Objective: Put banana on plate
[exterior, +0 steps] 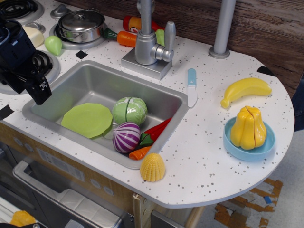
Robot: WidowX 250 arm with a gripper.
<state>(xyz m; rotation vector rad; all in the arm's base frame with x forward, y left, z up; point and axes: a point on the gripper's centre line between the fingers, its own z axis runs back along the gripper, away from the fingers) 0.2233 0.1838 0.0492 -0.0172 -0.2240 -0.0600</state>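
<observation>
Banana-fetching is not yet begun: the gripper (pixel 40 90), at far left over the sink (pixel 57 107) rim, carries nothing, though whether its jaws are parted I cannot tell. The plate (pixel 88 119) lies in the basin beside a cabbage (pixel 129 110). The faucet (pixel 148 42) stands between; the banana (pixel 246 90) rests far right, calling for a long reach.

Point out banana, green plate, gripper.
banana (pixel 245 89), main camera view, middle of its curved body
plate (pixel 87 119), main camera view, bare centre, in the sink
gripper (pixel 40 90), main camera view, fingertip end
</observation>
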